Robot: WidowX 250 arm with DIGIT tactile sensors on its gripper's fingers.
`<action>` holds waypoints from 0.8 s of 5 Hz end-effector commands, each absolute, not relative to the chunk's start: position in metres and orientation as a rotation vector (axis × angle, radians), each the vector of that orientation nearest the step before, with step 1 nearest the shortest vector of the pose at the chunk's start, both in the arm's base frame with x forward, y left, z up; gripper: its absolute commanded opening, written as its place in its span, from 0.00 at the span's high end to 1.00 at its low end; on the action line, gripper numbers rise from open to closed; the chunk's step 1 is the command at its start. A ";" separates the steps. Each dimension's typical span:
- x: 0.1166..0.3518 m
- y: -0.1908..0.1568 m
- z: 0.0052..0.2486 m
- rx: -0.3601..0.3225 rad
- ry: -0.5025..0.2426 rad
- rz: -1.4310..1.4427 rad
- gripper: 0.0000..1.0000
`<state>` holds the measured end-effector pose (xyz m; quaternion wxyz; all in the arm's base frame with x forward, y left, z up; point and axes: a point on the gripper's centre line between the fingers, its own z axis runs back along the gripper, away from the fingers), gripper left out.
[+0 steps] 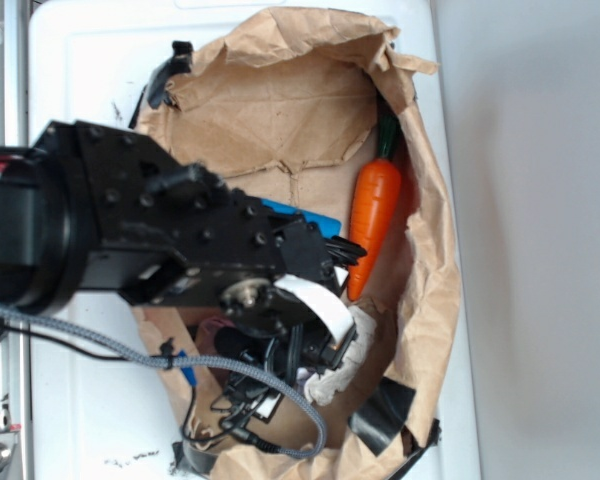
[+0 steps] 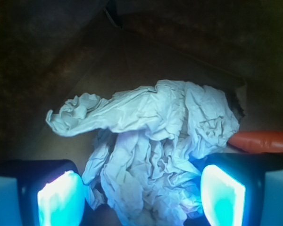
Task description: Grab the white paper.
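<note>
Tool (image 2: pixel 141 195) of mine hangs spread around the white paper (image 2: pixel 155 141) inside the brown bag (image 1: pixel 280 110), lump between pads, squeeze not yet made.

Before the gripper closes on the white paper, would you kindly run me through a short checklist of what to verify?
1. Gripper open: ok, the two blue pads stand apart.
2. White paper between the pads: ok, its lower part lies in the gap in the wrist view.
3. Paper centred: not ok, most of the lump sits ahead of the pads, with a tail off to the left.
4. Carrot out of the grip: ok, its tip lies beyond the right pad.
5. Brown paper bag clear of the pads: cannot tell, the bag floor under the paper is dark.
6. Pads touching the paper: cannot tell.
</note>
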<state>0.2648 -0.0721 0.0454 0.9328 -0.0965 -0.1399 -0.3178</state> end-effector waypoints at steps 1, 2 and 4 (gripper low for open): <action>0.278 -0.072 0.066 -0.135 -0.404 -0.597 0.00; 0.285 -0.073 0.062 -0.127 -0.391 -0.594 0.00; 0.299 -0.075 0.048 -0.070 -0.367 -0.551 0.00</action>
